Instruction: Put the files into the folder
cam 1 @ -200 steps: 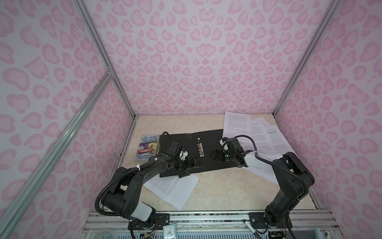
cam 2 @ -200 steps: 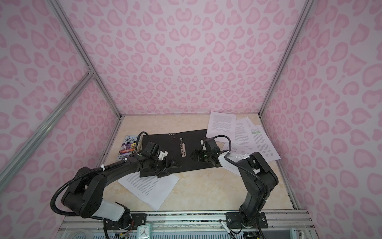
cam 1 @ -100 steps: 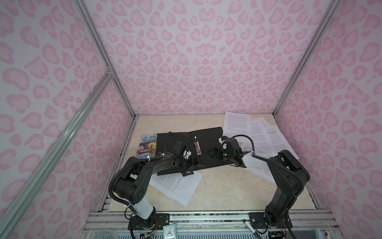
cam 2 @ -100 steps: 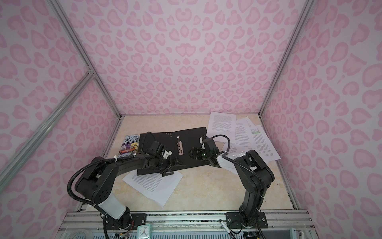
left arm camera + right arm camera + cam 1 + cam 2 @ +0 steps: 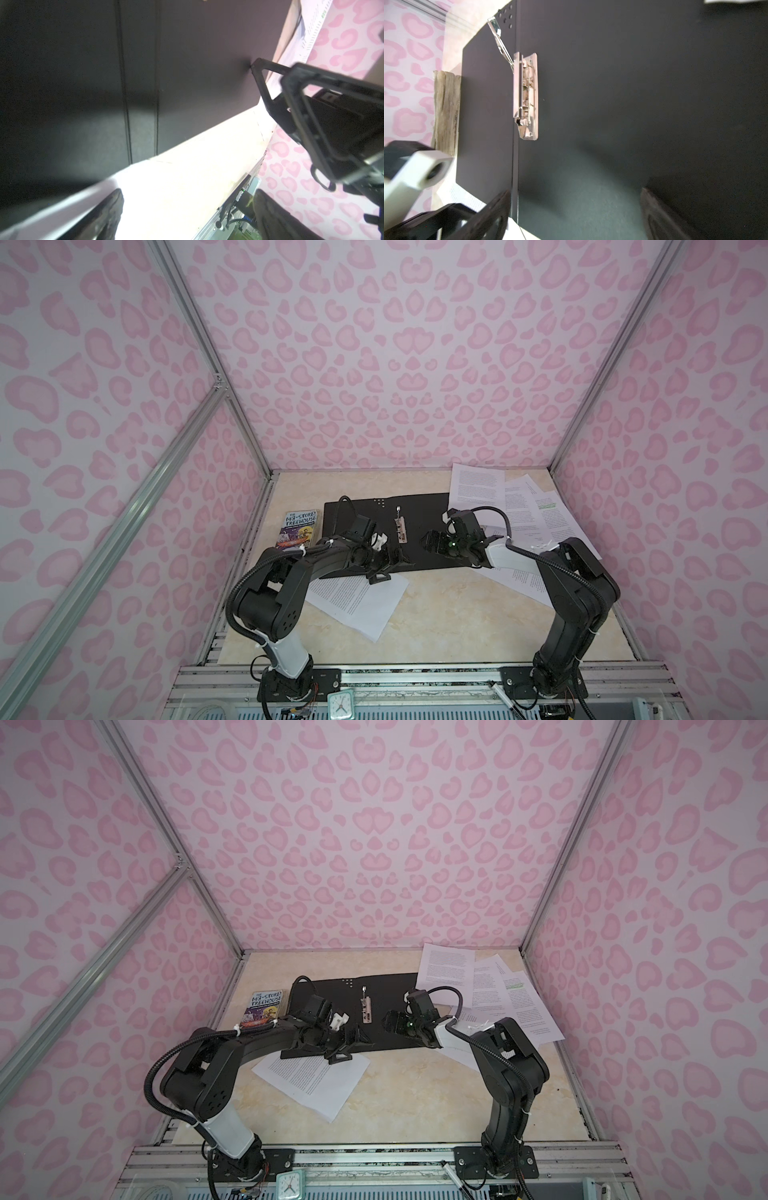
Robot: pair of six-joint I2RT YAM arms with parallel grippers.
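Black, thin, flat folder (image 5: pixel 424 514) lying open on the beige tabletop (image 5: pixel 436 614), shiny metal clip (image 5: pixel 401 529) in its middle. White printed paper sheets (image 5: pixel 478 485) piled just beside it, one more sheet (image 5: pixel 357 605) at its near edge. Spread wide and empty, low over the folder: left claw (image 5: pixel 388 568), right claw (image 5: pixel 430 540). Likely light, floppy, slippery paper; pinch a loose edge.

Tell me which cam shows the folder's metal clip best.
Right wrist view: the metal clip sits close and detailed, lever visible. In both top views it is a tiny strip on the open folder. Left wrist view: black folder surface, no clip.
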